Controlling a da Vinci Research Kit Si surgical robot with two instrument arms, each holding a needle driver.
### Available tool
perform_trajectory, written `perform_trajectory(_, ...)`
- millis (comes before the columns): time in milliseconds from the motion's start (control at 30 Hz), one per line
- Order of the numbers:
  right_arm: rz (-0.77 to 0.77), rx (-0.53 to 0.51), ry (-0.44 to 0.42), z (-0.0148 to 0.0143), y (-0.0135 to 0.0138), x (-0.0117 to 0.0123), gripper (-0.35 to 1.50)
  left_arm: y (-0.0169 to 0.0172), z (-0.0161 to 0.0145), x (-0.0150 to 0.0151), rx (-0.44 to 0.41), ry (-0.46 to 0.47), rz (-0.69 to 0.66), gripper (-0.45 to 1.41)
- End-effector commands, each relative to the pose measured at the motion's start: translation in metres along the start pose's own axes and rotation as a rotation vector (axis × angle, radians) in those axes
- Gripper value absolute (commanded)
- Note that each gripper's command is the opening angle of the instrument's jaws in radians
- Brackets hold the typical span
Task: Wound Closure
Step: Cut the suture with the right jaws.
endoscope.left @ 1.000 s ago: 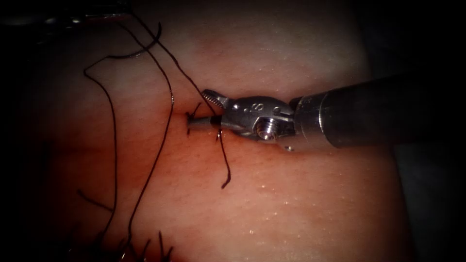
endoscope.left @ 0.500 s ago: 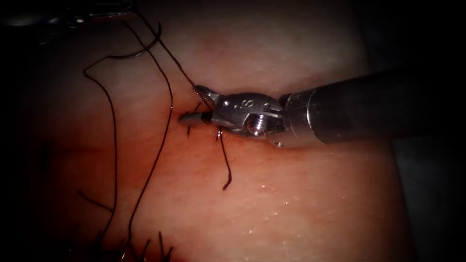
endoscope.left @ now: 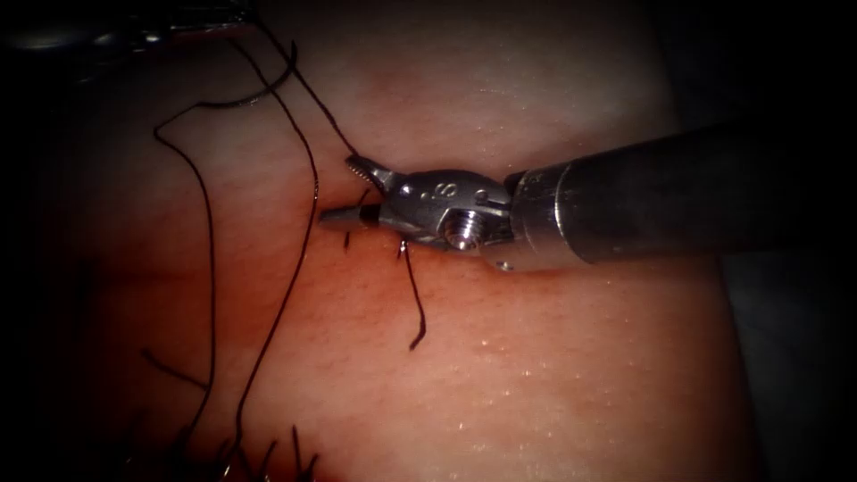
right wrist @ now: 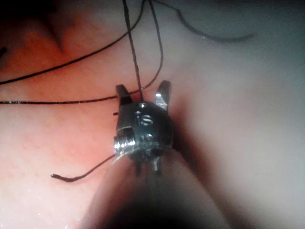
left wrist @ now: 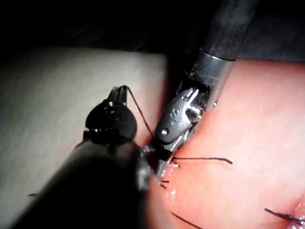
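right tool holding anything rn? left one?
Right tool: nothing; its jaws stand open astride a strand of thin dark thread at the cut. Left tool: grips that thread at its tip. Needle's place cannot be told.

The tissue [endoscope.left: 536,375] is lying across the endoscope view as the bed for everything here, its skin glistening with small wet specks. The skin [endoscope.left: 357,268] is reddened around the stitch site at its centre. Dark thread [endoscope.left: 210,268] is trailing over it in long loose loops on the left, and a short cut end of thread [endoscope.left: 416,312] is curling just below the stitch.
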Motion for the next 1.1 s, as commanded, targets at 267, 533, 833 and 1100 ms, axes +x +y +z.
perform_trajectory(267,-0.012,0.012,0.007,0.0012,-0.0005,-0.0002,1.28,-0.0002,0.0007,0.0000,0.000,0.002,0.001,-0.45)
perform_trajectory(533,-0.019,0.023,0.007,0.0010,-0.0004,-0.0003,0.48,-0.0001,0.0007,0.0000,0.000,0.002,0.008,-0.45)
perform_trajectory(833,-0.045,0.023,-0.050,0.0011,0.0002,-0.0010,-0.35,-0.0001,-0.0001,0.0002,0.003,0.011,0.013,-0.45)
perform_trajectory(1100,-0.084,0.081,-0.008,-0.0033,0.0026,-0.0018,1.38,-0.0017,-0.0010,-0.0006,0.019,0.020,0.005,-0.45)
